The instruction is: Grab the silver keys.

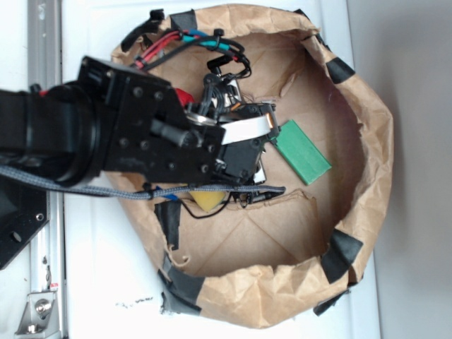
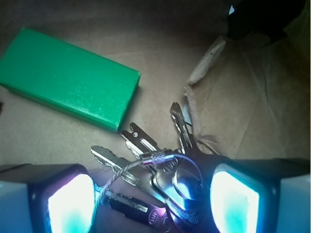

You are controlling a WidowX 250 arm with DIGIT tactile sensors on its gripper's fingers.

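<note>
We see the silver keys point(image 2: 160, 170) lying on the paper bag floor point(image 2: 63, 141), between the two fingers point(image 2: 73, 204) in the wrist view. The block point(image 2: 68, 77) sits just beyond the keys, up-left. The bag point(image 1: 367, 141) rests on the desk point(image 1: 409, 70).

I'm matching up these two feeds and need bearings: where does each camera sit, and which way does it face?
Exterior: overhead, facing straight down into the paper-lined bin; the black arm enters from the left, covering the middle.
Wrist: on the arm, looking down between the end effector fingers at the silver keys lying between them.
Shared: the green block and the brown paper floor.
</note>
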